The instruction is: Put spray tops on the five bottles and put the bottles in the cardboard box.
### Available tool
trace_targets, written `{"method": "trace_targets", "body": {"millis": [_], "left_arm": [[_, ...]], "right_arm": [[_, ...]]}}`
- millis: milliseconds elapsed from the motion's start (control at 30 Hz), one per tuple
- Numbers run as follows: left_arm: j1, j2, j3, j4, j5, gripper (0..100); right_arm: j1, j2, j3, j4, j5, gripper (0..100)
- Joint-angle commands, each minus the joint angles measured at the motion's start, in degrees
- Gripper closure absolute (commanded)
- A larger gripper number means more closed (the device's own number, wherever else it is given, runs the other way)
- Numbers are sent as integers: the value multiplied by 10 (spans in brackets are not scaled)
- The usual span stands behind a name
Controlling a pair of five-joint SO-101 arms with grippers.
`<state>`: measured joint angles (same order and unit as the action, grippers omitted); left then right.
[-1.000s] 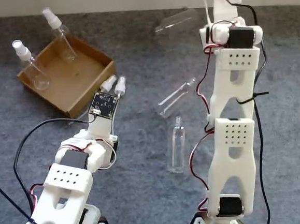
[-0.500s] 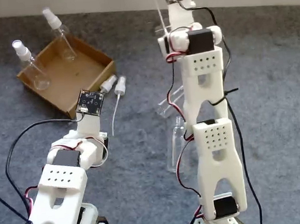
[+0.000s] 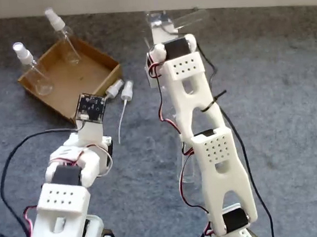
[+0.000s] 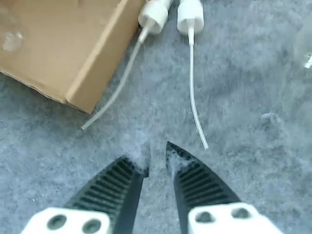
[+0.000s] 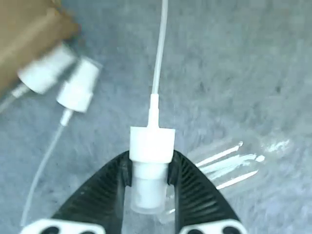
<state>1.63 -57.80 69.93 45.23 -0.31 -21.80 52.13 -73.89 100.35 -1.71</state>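
Over the grey carpet [image 3: 290,113] near the cardboard box [image 3: 94,106], the right gripper [image 5: 150,165] is clamped on a white spray top [image 5: 151,141], whose thin tube points straight out from the jaws. A second ago this arm stood at the table's right side. It has since swung across to the middle and now hangs close to the two loose spray tops [image 3: 127,90] lying just off the box's corner. The left arm has drawn back and to the left over the same second, uncovering the long tube of one loose top. The left gripper [image 4: 157,158] sits low over the carpet, its jaws a narrow slit apart and holding nothing, just short of the tube ends. Two capped bottles [image 3: 34,73] lean in the box as before. One uncapped bottle [image 3: 185,168] lies partly hidden under the right arm, and another clear bottle [image 3: 186,18] lies at the carpet's far edge
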Motion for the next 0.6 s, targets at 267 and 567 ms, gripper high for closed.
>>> {"method": "trace_targets", "body": {"millis": [267,567], "left_arm": [[-5,-271,125,-11,11,995],[-6,-401,182,-7,50,995]], "right_arm": [[-32,-41,61,10,-7,875],[-28,-46,95,10,-2,753]]}}
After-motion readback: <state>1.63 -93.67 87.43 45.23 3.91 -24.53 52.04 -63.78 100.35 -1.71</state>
